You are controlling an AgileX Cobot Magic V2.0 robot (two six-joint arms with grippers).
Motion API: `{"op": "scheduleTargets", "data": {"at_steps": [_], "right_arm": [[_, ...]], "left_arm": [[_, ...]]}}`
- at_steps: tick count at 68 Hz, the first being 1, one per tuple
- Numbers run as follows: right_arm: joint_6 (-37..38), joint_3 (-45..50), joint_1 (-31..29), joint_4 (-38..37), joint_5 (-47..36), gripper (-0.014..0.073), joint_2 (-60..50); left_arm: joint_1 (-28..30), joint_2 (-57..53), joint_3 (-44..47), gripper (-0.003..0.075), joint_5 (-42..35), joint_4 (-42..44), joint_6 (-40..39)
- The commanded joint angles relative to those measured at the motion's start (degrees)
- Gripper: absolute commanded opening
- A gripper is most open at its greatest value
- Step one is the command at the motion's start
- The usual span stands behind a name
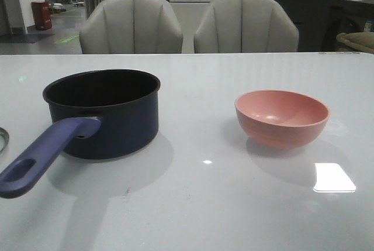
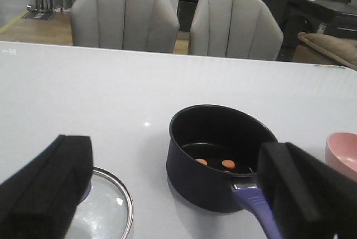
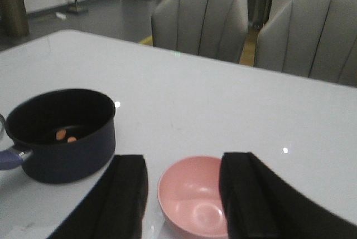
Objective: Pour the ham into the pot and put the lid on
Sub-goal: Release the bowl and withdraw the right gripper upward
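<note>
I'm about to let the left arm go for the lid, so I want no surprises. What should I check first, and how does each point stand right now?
1. Ham in the pot: ok, orange bits lie on its bottom.
2. Pink bowl emptied: ok, nothing shows inside, and it stands upright apart from the pot.
3. Lid within reach: ok, it lies flat on the table beside the pot, under the left gripper.
4. Left gripper ready: ok, open, holding nothing.
5. Right gripper clear of the pot: ok, open over the bowl.
6. Pot mouth unobstructed: ok, though the handle points toward the lid's side.
</note>
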Motion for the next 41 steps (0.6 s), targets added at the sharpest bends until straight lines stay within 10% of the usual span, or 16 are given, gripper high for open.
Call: {"op": "scheduleTargets", "data": {"at_steps": [1, 18, 31, 41], "right_arm": [[-0.2, 1.1, 0.0, 0.4, -2.1, 0.0422, -8.2], [-0.2, 7.7, 0.0, 0.4, -1.4, 0.0415, -17.4], [-0.2, 10.1, 0.0, 0.4, -1.3, 0.0125, -17.4], [-0.2, 10.3, 0.0, 0.4, -1.5, 0.0148, -17.4]], "left_arm": [[-0.4, 0.4, -1.6, 0.0638, -4.9, 0.0, -0.2], [-0.4, 0.4, -1.6, 0.0638, -4.9, 0.0, -0.2], [-0.4, 0.4, -1.6, 0.0638, -4.9, 0.0, -0.2], [-0.4, 0.4, -1.4, 0.0638, -4.1, 0.0, -0.2]]}}
